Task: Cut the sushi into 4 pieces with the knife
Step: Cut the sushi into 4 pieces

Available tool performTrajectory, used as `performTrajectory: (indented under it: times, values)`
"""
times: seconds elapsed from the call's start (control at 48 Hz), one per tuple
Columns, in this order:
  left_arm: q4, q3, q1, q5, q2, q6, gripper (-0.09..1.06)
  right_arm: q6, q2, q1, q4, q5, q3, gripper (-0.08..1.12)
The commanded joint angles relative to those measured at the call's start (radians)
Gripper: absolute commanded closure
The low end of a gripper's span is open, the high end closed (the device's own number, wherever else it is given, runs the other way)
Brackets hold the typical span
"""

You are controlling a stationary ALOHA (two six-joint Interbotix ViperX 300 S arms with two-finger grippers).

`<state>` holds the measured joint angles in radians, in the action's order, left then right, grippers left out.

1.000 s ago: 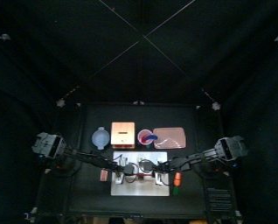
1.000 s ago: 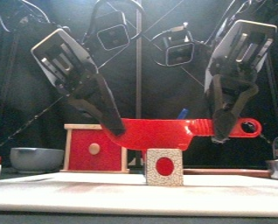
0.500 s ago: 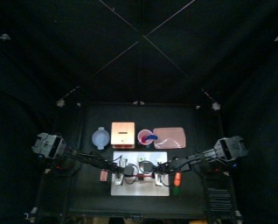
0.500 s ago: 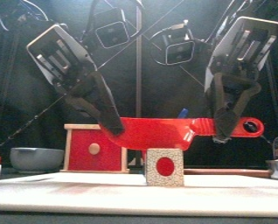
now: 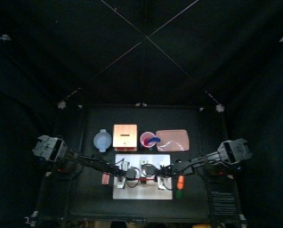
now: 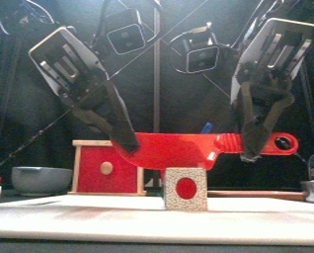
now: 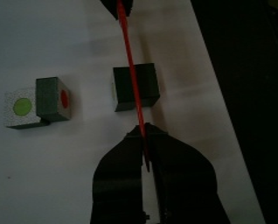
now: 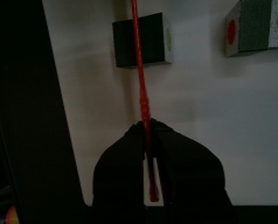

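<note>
Over the white cutting board point(image 6: 67, 212), left gripper point(image 6: 126, 148) and right gripper point(image 6: 259, 148) are each clamping an end of the red plastic toy knife point(image 6: 187, 150), just above the dark green sushi block point(image 6: 187, 188) at mid-board; both should be pressing down evenly, blade centred.

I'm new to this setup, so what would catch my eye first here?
A red knife, held level between the left gripper and the right gripper, both shut on it, above the white cutting board. The left wrist view shows its blade running over one dark sushi block, with a second piece showing a red spot lying apart beside it.
</note>
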<state>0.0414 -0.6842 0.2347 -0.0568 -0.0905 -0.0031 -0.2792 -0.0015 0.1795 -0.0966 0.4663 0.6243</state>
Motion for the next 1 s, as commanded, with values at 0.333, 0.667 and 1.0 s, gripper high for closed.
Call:
performTrajectory:
  times: [0.333,0.667,1.0]
  values:
    - [-0.005,0.002,0.002,-0.005,-0.026,0.009,0.62,-0.002,0.011,-0.008,0.012,-0.003,-0.005,0.73]
    - [-0.003,-0.009,0.002,-0.005,-0.083,0.006,0.62,-0.002,0.060,0.002,-0.002,-0.012,0.005,0.73]
    - [-0.003,-0.009,0.002,0.005,-0.129,0.005,0.62,-0.002,0.100,0.006,-0.015,-0.038,0.020,0.73]
